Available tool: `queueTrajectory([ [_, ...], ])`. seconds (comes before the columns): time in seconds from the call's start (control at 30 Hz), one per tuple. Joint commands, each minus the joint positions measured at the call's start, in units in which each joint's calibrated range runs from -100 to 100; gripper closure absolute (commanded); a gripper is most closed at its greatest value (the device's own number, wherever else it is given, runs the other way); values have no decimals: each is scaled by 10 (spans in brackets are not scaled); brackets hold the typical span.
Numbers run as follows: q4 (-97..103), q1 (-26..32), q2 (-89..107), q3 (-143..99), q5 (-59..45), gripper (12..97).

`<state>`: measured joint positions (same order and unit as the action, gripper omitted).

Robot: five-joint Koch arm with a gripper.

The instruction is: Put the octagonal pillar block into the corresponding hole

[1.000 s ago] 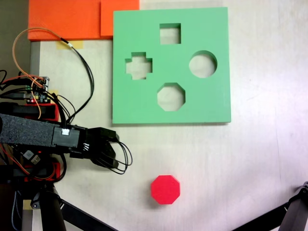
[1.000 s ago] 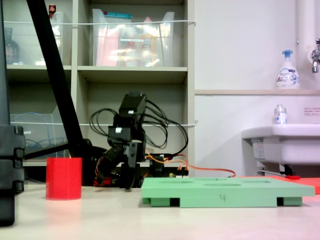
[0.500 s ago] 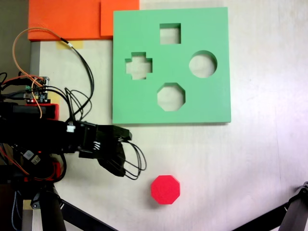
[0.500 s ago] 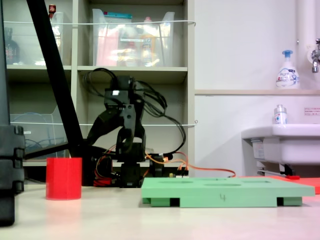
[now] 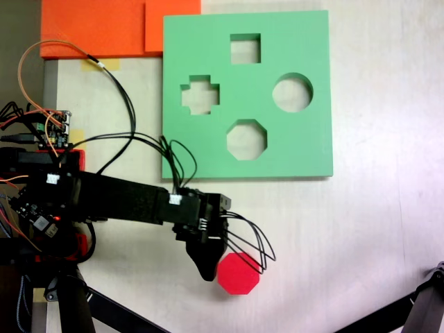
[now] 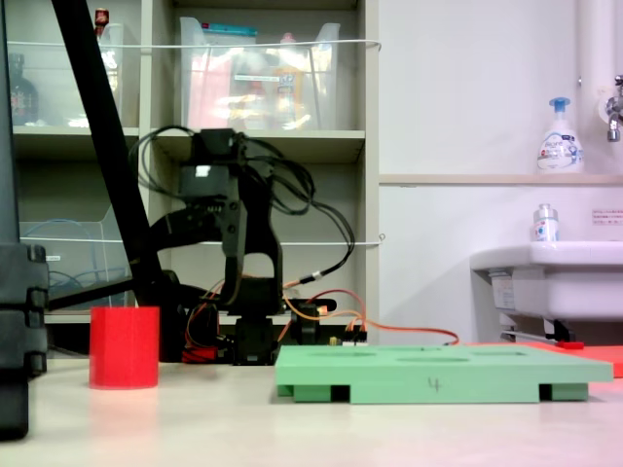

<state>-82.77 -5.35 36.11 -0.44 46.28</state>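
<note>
One octagonal pillar block (image 5: pixel 239 273), red, is seen upright near the table's (image 5: pixel 388 229) lower edge in a fixed view from above, well apart from the green board (image 5: pixel 305 146). Four cutouts are counted; the corresponding hole (image 5: pixel 246 139) sits nearest the board's lower edge. Bare table lies between. The gripper (image 5: pixel 207 272) touches the block's left side; its jaws are open. Block height is shown in a side fixed view (image 6: pixel 124 347).

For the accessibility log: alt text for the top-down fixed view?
From above, the black gripper reaches in from the left, its tip beside the red octagonal block on the table. Farther up lies the green board, its octagonal hole empty.
</note>
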Motion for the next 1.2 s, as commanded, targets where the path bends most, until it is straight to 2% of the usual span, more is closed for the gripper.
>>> queueTrajectory([
  [0.0,-33,-7,-34,64,-15,229],
  [0.2,-81,-30,-163,170,-45,230],
  [0.5,-93,-59,-272,179,-72,230],
  [1.17,-97,-59,-403,264,-84,232],
])
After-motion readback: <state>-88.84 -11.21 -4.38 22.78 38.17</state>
